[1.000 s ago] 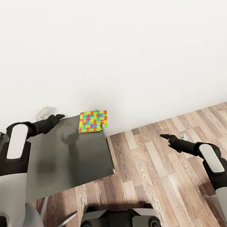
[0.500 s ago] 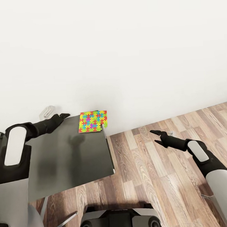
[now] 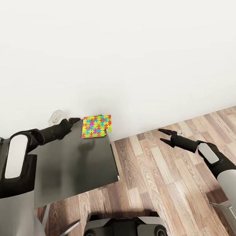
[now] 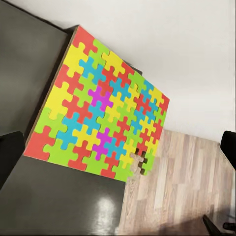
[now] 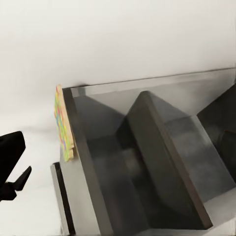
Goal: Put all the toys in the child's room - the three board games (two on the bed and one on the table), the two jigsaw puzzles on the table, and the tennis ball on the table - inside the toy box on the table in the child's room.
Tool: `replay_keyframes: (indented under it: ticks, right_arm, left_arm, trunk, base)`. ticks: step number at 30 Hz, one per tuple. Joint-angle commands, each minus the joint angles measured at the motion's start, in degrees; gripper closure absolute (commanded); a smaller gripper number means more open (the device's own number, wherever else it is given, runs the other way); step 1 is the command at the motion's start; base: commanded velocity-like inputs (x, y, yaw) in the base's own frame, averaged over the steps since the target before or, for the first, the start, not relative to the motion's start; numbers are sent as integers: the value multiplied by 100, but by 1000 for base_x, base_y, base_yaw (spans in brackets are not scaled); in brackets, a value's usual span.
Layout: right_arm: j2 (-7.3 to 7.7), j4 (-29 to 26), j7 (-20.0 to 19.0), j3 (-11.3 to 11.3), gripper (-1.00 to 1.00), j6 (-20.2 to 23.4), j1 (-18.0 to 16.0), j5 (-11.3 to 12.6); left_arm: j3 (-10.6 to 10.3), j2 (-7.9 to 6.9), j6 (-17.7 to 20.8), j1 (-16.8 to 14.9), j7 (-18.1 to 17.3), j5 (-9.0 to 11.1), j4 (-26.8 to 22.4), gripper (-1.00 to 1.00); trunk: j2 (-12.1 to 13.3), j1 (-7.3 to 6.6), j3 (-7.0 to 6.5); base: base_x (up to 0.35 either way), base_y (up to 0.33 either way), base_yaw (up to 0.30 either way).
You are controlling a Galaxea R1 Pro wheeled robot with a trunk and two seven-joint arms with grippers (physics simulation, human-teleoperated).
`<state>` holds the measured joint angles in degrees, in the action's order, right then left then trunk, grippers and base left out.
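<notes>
Jigsaw puzzles [image 3: 96, 126] at counter [image 3: 72, 162] far corner, just beyond left gripper [image 3: 74, 120] (jaw state unclear); right gripper [image 3: 163, 135] open, well apart.

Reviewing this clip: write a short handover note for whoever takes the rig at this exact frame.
Left gripper: empty, just short of the jigsaw puzzles; open or shut cannot be told.
Right gripper: open, empty, over the wood floor beside the table.
Puzzles: lying at the table's far corner by the wall, one corner overhanging the edge.
Done: nothing picked up here.
Left: grasp the puzzles and carry them to the toy box; the other toys remain to be dealt with too.
</notes>
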<state>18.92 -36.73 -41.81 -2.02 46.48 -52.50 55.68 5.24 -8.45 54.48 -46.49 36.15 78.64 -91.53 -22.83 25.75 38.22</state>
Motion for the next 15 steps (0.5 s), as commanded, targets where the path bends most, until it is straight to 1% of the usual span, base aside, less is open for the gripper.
replay_keyframes:
  ticks: [1,2,3,5,6,9,10,12,14,15]
  right_arm:
    - [14,13,-116,-28,-100,9,-14,24]
    - [18,19,-223,-35,-100,-2,-19,18]
    - [18,19,-223,-35,-100,-2,-19,18]
    - [25,5,-405,-51,-100,-40,-19,10]
    - [25,5,-405,-51,-100,-40,-19,10]
    - [41,-60,-569,-63,-100,-131,-2,3]
    - [41,-60,-569,-63,-100,-131,-2,3]
    - [54,-116,-624,-66,-100,-178,6,0]
    - [66,-159,-655,-68,-100,-207,11,-1]
    - [66,-159,-655,-68,-100,-207,11,-1]
  left_arm:
    - [-5,31,16,9,92,121,-15,-100]
    - [-23,69,16,23,117,173,-24,-100]
    - [-23,69,16,23,117,173,-24,-100]
    - [-97,166,17,49,158,247,-36,-100]
    - [-97,166,17,49,158,247,-36,-100]
    - [-243,306,18,67,200,315,-46,-100]
    - [-243,306,18,67,200,315,-46,-100]
    - [-314,398,18,63,216,345,-50,-100]
    - [-373,513,18,56,226,364,-53,-100]
    - [-373,513,18,56,226,364,-53,-100]
  trunk:
    - [-9,3,7]
    - [-9,3,7]
    - [-9,3,7]
    - [-9,3,7]
    - [-9,3,7]
    - [-9,3,7]
    - [-9,3,7]
    - [-9,3,7]
    - [-89,47,43]
    - [-130,69,61]
  base:
    - [0,0,0]
    - [0,0,0]
    - [0,0,0]
    - [0,0,0]
    - [0,0,0]
    - [0,0,0]
    - [0,0,0]
    - [0,0,0]
    - [0,0,0]
    - [0,0,0]
